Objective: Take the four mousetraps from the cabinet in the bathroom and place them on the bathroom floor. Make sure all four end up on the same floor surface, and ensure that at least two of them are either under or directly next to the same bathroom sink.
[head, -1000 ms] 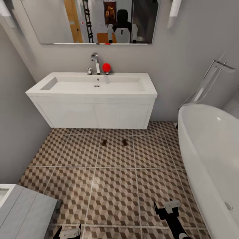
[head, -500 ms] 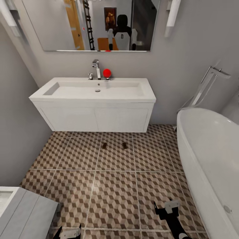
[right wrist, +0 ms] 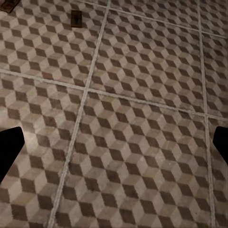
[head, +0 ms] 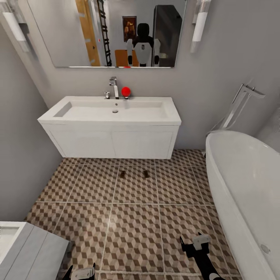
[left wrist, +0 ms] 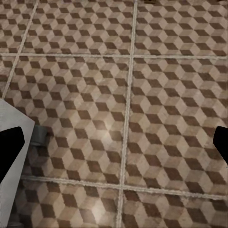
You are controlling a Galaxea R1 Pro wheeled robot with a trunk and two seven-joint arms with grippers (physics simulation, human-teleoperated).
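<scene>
Two mousetraps [head: 123,174] [head: 146,173] lie side by side on the cube-patterned bathroom floor [head: 132,229], just in front of the white bathroom sink [head: 114,111] and its wall-hung vanity. The right wrist view catches one mousetrap [right wrist: 76,18] far ahead and the edge of another [right wrist: 6,4]. My left gripper [head: 81,270] hangs low at the near left, open and empty. My right gripper [head: 195,242] hovers over the tiles at the near right, also open and empty. Both stand well back from the traps. The cabinet is in view.
A white oval bathtub [head: 241,182] with a chrome floor faucet [head: 237,107] takes up the right side. A pale grey-white unit [head: 29,249] stands by my left arm. A red ball [head: 125,91] sits beside the sink's chrome tap. A mirror [head: 109,31] reflects me.
The whole picture has shifted: the sink and traps sit lower and smaller, so the camera has drawn back or tilted up. Traps and grippers keep their places.
</scene>
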